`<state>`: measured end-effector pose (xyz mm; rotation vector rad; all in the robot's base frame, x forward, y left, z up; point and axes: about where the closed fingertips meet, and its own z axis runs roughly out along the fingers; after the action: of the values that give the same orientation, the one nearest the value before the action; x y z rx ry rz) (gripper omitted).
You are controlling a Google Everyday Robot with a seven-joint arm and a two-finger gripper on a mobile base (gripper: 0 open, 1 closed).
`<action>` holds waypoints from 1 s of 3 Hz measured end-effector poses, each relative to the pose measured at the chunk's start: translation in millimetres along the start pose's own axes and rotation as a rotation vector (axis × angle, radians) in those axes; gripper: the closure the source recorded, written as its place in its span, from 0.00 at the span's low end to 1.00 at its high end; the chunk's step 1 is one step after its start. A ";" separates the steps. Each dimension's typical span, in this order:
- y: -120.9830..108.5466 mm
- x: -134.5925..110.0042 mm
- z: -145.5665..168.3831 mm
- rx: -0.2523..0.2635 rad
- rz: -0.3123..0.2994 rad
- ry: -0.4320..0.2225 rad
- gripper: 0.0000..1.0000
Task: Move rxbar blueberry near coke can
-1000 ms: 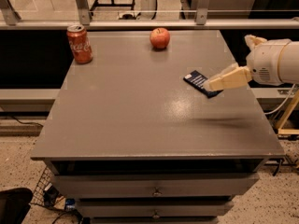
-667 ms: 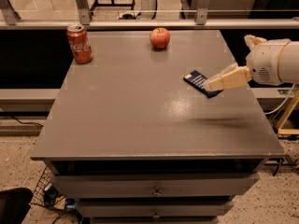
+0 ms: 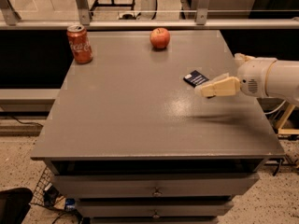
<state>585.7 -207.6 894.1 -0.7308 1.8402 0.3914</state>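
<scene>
The rxbar blueberry, a small flat dark navy bar, lies on the right part of the grey table. The coke can, red-orange with white script, stands upright at the table's far left corner, far from the bar. My gripper, cream-coloured, reaches in from the right on a white arm. Its tip is just at the bar's near right edge and hovers above the table, casting a shadow below it.
A red apple sits at the far edge of the table, between the can and the bar. The table has drawers at the front. A metal railing runs behind the table. Cables lie on the floor at lower left.
My gripper has shifted slightly toward the near side of the bar. The bar, the can and the apple have not moved.
</scene>
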 end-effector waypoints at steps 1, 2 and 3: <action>6.5 9.2 13.6 -0.022 0.041 -0.030 0.00; 9.1 19.2 28.4 -0.041 0.047 -0.053 0.00; 5.6 30.3 41.4 -0.061 0.036 -0.066 0.00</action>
<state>604.5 -188.4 850.1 -0.7188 1.7878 0.4920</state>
